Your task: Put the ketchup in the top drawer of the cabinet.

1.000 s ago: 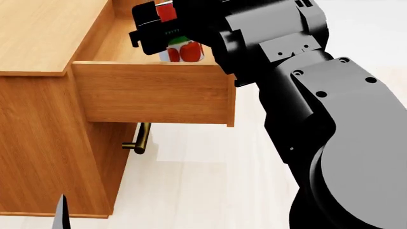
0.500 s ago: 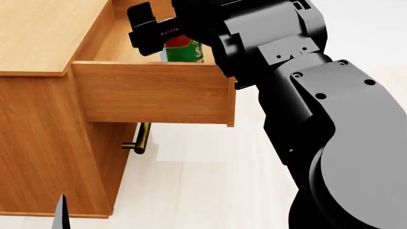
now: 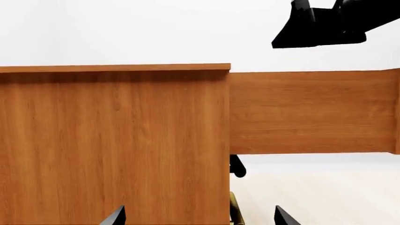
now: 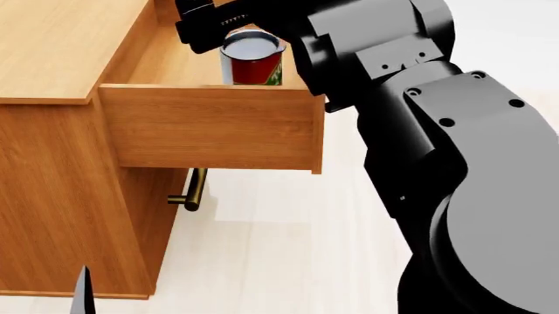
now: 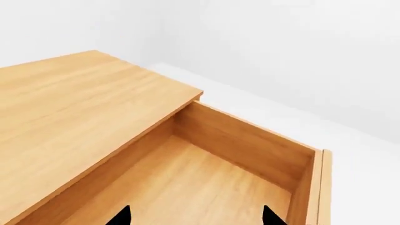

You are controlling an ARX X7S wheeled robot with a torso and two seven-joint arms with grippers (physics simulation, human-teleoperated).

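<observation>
The ketchup is a red can with a silver lid, standing upright inside the top drawer, which is pulled out of the cabinet. My right gripper hovers just above and behind the can, open and holding nothing. In the right wrist view its fingertips stand wide apart over the drawer's bare wooden floor; the can does not show there. My left gripper is open, low beside the cabinet's side.
The lower drawer's brass handle sticks out below the open drawer. The drawer's side wall juts from the cabinet, with my right arm above it. Pale floor lies in front. My right arm's bulk fills the right side.
The can was between the right gripper's fingers above the drawer, then went down into it. Now it stands free and upright, and the gripper has opened and risen off it.
</observation>
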